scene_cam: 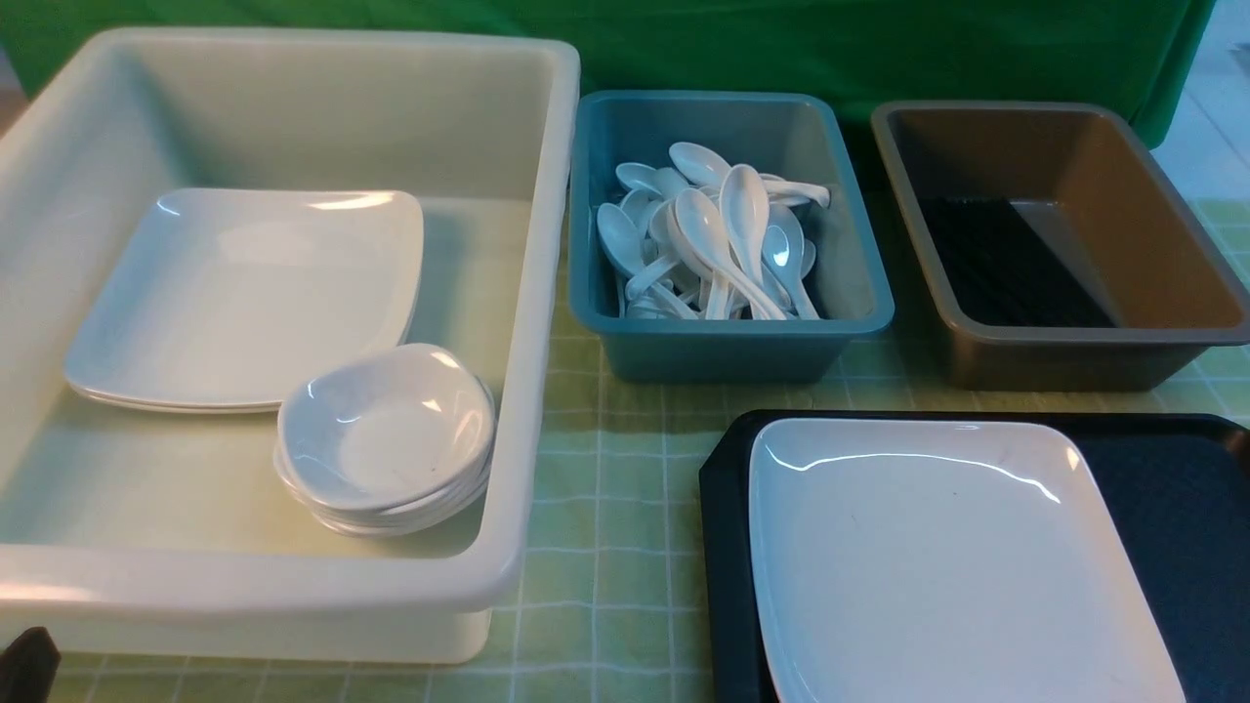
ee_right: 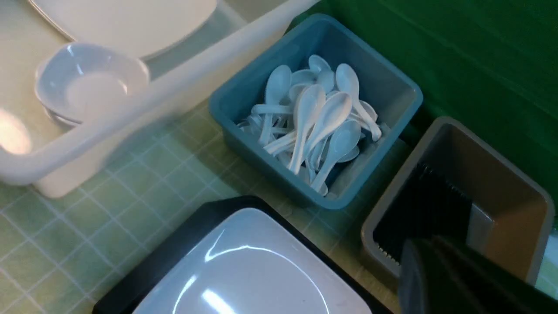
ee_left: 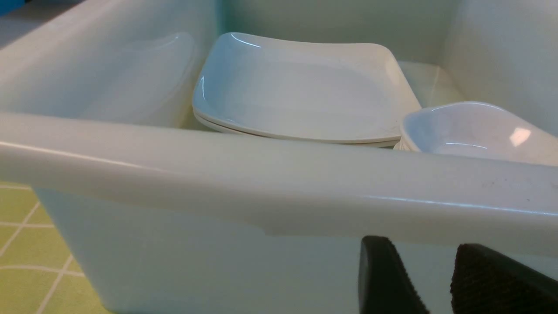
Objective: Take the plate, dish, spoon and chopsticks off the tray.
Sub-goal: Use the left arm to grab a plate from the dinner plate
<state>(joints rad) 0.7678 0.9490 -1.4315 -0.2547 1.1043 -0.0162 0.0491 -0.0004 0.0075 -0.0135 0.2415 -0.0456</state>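
Note:
The large white plate lies on the black tray at the near right, and nothing else shows on the tray's visible part. Black chopsticks lie in the brown bin. White spoons fill the teal bin. Stacked small dishes sit in the white tub. My left gripper stands open and empty just outside the tub's near wall. My right gripper is shut high above the table, with nothing seen between its fingers.
Two more large white plates are stacked in the tub's far left. The three bins stand in a row along the back, before a green curtain. A green checked cloth covers the table between tub and tray.

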